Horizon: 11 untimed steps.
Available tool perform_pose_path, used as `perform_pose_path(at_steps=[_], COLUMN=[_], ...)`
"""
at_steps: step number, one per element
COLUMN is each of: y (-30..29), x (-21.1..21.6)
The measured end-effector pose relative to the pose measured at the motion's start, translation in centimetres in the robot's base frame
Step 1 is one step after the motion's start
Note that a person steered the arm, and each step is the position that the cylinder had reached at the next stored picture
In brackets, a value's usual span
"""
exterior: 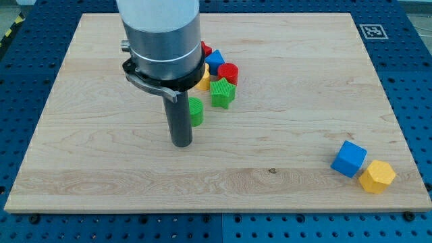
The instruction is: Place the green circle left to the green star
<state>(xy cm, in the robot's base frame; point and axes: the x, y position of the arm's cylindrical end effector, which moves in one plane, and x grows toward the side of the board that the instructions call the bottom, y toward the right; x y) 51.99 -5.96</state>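
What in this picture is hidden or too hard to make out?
- Green circle: its left part sits behind the rod in the camera view; whether my tip touches it cannot be told.
- Yellow block: mostly covered by the arm's body, shape unclear.
- Red block at the cluster's top: only a sliver shows past the arm.
- Arm: cut off by the view's top edge.

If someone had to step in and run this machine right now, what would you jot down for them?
My tip rests on the board, just left of and slightly below the green circle, close against it.
The green star sits up and to the right of the circle, beside the red, blue and yellow cluster.
Done: the circle lies left of the star, though lower in the view.
Left: perhaps nudge it upward level with the star.
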Motion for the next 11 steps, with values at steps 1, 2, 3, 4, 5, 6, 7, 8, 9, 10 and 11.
perform_pose_path(at_steps=[1,2,3,4,5,6,7,8,9,10,11], y=[-0.4,-0.4,-0.4,-0.4,-0.4,-0.2,2.3,3.1,3.1,3.1,3.1], x=[-0.1,-0.8,-1.0,-1.0,-1.6,-2.8,-3.0,-3.3,-3.7,-4.6,-5.4])
